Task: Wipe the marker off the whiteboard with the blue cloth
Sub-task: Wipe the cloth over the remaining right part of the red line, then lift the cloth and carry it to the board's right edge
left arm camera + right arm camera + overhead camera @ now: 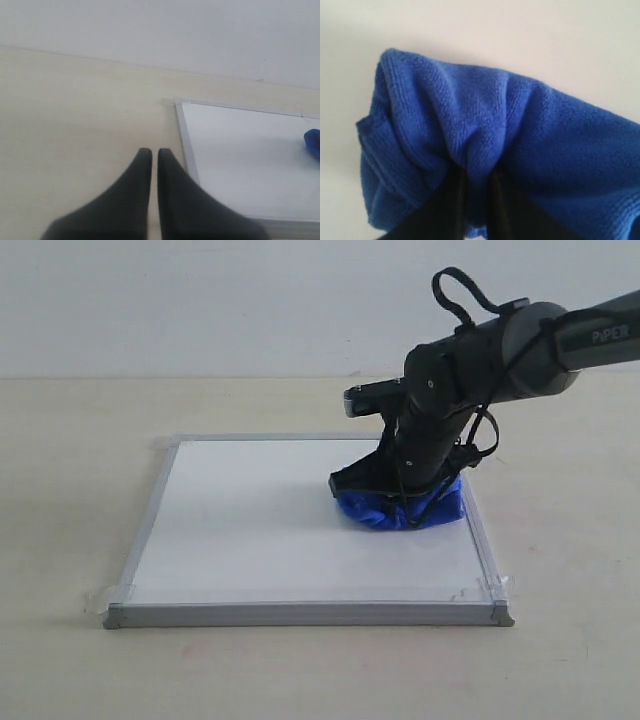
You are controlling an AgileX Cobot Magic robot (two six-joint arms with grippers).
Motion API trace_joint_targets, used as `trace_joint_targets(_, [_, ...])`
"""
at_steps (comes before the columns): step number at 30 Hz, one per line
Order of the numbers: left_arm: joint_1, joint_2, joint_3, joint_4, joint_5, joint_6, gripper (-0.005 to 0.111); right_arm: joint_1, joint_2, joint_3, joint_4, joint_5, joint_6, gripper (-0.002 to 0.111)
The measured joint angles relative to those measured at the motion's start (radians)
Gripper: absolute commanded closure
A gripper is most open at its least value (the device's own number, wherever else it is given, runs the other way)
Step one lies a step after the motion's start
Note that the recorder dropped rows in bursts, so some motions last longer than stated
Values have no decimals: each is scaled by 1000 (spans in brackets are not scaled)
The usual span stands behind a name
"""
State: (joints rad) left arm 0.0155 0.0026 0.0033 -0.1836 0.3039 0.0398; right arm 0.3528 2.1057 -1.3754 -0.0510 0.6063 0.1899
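- My right hand [476, 176] grasps the bunched royal-blue plush cloth [385, 512], pressed onto the square grey-framed whiteboard [260, 530], on the side toward the bench's [60, 490] right edge.
- My left hand [151, 154] is clenched and empty above the bench.

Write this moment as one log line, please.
right claw: shut on cloth, cloth on whiteboard | left claw: shut, empty, beside whiteboard | marker: none visible

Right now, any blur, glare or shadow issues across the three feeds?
Exterior view: even soft light, no glare on the whiteboard, faint shadow along its front edge. Left wrist view: left gripper close to the lens, dark and soft-edged; board corner beyond is sharper. Right wrist view: blue cloth weave readable mid-frame, right gripper a dark blur, background washed out.
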Motion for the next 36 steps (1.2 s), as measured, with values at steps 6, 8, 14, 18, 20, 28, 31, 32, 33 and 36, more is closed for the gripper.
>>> trace_joint_targets(6, [0,0,0,0,0,0,102,102,3,0,79,-58,-233,108])
trace_joint_targets(8, [0,0,0,0,0,0,102,155,8,0,91,-85,-310,108])
trace_joint_targets(14, [0,0,0,0,0,0,102,193,-19,4,99,-50,-406,108])
trace_joint_targets(18, [0,0,0,0,0,0,102,168,-99,25,8,115,-410,108])
trace_joint_targets(20, [0,0,0,0,0,0,102,142,-156,27,-93,205,-410,108])
trace_joint_targets(28, [0,0,0,0,0,0,102,-22,-360,28,-226,394,-967,108])
trace_joint_targets(31, [0,0,0,0,0,0,102,-104,-374,28,-190,443,-1207,108])
trace_joint_targets(32, [0,0,0,0,0,0,102,-132,-374,28,-176,452,-1261,108])
trace_joint_targets(33, [0,0,0,0,0,0,102,-153,-369,28,-162,454,-1298,108])
trace_joint_targets(36, [0,0,0,0,0,0,102,-208,-345,28,-136,453,-1411,108])
